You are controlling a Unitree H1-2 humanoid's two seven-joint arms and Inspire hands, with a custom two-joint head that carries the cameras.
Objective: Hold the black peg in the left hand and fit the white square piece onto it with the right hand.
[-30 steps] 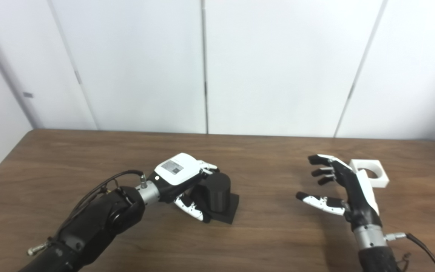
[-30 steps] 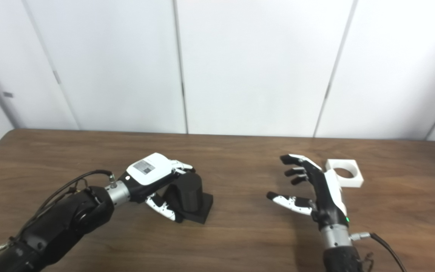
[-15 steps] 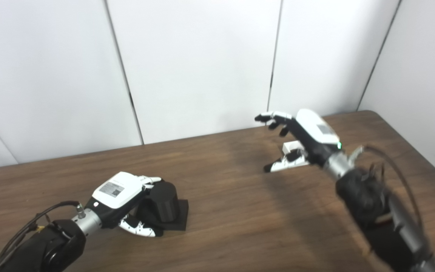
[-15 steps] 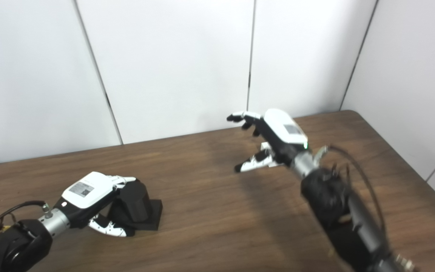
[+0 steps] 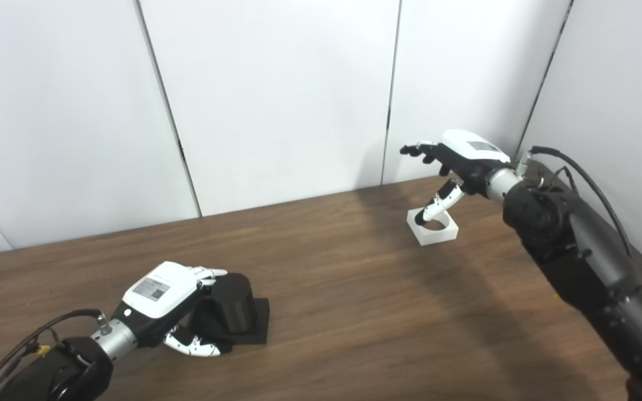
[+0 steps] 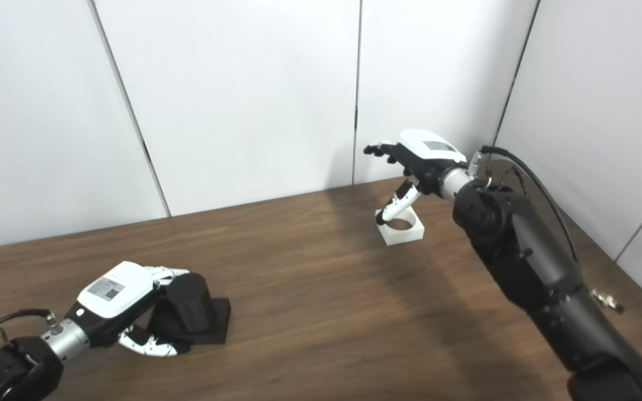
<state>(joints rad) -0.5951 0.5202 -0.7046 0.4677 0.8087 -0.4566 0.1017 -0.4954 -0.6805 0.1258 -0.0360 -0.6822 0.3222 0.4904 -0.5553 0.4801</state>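
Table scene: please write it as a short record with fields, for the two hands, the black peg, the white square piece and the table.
left hand: wrapped around the black peg, low on the table
black peg: upright cylinder on a flat black base, base resting on the table
right hand: open, fingers spread, raised above the white square piece
white square piece: flat on the table, round hole facing up, not held
thumb of right hand: points down toward the hole; contact cannot be told
table: brown wood

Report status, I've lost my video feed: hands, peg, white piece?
Left hand shut on black peg, peg on table. Right hand open above white square piece, not gripping. Nothing between them.
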